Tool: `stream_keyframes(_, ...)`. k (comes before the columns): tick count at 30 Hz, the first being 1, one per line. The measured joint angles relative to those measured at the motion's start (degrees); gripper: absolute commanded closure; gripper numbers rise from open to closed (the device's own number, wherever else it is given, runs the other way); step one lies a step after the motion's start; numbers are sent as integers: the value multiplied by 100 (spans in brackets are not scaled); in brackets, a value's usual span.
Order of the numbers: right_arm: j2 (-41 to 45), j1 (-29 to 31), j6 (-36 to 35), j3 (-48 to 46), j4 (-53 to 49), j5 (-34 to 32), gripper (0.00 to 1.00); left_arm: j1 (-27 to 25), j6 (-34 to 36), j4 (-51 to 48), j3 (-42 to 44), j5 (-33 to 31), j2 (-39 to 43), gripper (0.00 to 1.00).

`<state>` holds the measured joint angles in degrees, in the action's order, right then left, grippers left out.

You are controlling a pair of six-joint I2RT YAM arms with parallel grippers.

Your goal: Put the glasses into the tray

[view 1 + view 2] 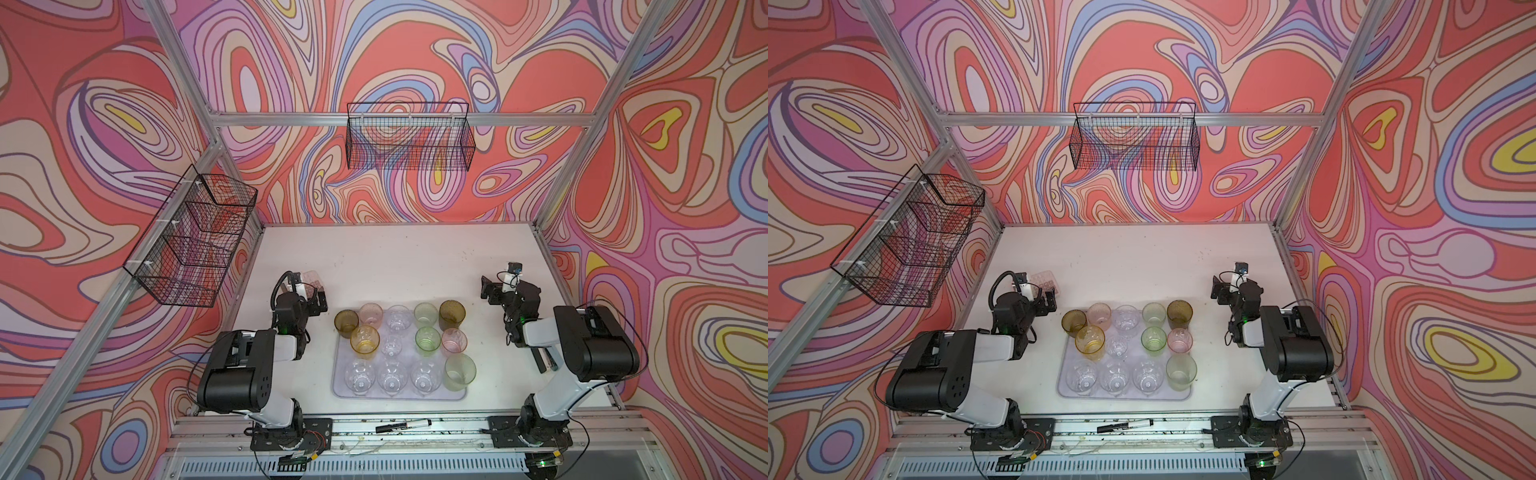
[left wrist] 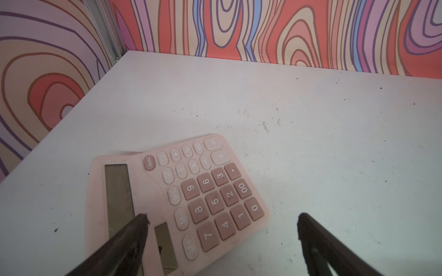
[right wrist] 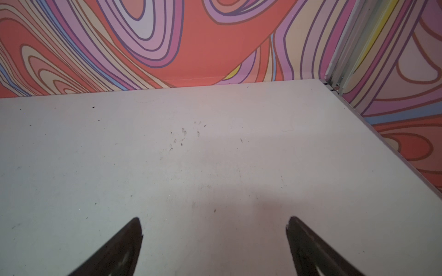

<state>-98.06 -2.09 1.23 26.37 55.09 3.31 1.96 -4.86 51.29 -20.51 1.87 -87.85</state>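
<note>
The pale lavender tray [image 1: 399,395] [image 1: 1125,395] lies at the table's front centre in both top views. Several glasses stand upright in rows on it: clear ones [image 1: 392,376] in front, a pale green one [image 1: 460,372], an amber one [image 1: 365,340], a green one [image 1: 428,340] and a pink one [image 1: 454,340]. The back row, with an olive-brown glass [image 1: 346,322] at its left end, stands at the tray's far edge; I cannot tell whether those glasses rest on the tray. My left gripper [image 1: 318,297] [image 2: 222,216] hangs open over a calculator, left of the tray. My right gripper [image 1: 490,289] [image 3: 214,221] hangs open over bare table, right of the tray. Neither holds anything.
A pink calculator [image 2: 181,191] [image 1: 311,277] lies under the left gripper near the left wall. A black marker [image 1: 403,426] rests on the front rail. Black wire baskets hang on the back wall [image 1: 409,141] and the left wall [image 1: 195,241].
</note>
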Motion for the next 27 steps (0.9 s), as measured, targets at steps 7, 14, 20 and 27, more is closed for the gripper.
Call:
stream_keyframes(7, 0, -4, 17, 2, -28, -76, 2, -52, 101, -20, 0, -81, 0, 0)
stream_keyframes(14, 0, -4, 35, 0, -28, -94, 2, -96, 275, -92, -2, 116, 0, 0)
stream_keyframes(20, 0, -4, 35, 0, -31, -96, 2, -96, 317, -96, -2, 136, 0, 0)
stream_keyframes(27, 0, -4, 35, 0, -31, -96, 1, -96, 319, -96, -2, 136, 0, 0)
